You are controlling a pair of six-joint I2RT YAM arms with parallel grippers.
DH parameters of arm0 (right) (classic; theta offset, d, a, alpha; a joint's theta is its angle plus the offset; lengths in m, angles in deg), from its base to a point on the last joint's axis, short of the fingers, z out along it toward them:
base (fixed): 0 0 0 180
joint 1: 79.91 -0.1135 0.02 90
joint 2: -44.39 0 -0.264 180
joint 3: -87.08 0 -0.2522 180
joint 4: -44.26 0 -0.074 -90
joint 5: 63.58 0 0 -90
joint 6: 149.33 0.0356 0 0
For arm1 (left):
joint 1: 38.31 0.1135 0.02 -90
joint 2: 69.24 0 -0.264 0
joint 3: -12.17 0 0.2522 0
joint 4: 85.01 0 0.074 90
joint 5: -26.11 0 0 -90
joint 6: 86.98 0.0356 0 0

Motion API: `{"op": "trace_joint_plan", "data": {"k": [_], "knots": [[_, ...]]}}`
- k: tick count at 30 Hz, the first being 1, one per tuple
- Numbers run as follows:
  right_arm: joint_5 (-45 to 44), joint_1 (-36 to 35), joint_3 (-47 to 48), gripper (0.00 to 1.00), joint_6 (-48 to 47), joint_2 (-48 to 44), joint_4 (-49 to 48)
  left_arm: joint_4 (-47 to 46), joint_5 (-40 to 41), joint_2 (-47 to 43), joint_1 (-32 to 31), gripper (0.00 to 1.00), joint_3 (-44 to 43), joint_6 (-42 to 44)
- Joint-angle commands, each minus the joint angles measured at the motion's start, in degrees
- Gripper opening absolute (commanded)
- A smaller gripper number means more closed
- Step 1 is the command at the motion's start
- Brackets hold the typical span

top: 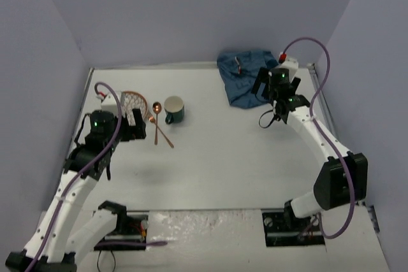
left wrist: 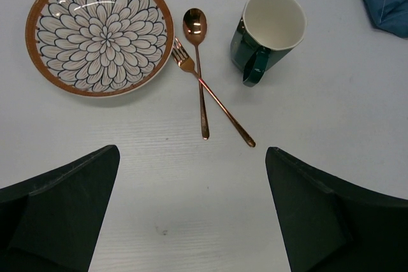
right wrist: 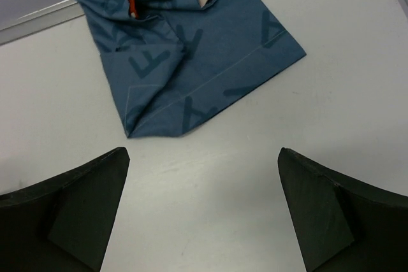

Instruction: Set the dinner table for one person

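The right gripper point(right wrist: 203, 151) and left gripper point(left wrist: 191, 151) are held wide and empty over the dinner table point(top: 242, 157). The crumpled blue mat point(right wrist: 191, 62) at its far right is probably best pinched at one corner, so it can be drawn flat.

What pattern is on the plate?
The round ceramic plate has white flower petals, orange-brown rim; left wrist view.
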Motion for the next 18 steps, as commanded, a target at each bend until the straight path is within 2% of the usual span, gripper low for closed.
{"op": "trace_joint_plan", "data": {"k": [1, 8, 13, 18], "knots": [[4.1, 2.4, 8.3, 1.0, -3.3, 13.8, -7.1, -10.3, -0.2, -3.4, -0.2, 0.97, 2.5, 1.1], [3.0, 7.4, 15.3, 0.97, -12.2, 27.7, -11.7, -10.0, 0.3, -5.0, -0.3, 0.97, 3.8, 1.2], [2.4, 10.9, 18.5, 0.99, -13.7, 32.3, -13.9, -9.9, 0.5, -4.0, -0.4, 0.97, 3.7, 1.2], [7.3, 15.6, 22.1, 1.0, -14.5, 37.5, -15.0, -9.7, 0.3, -3.5, -0.4, 0.97, 3.6, 1.1]]}}
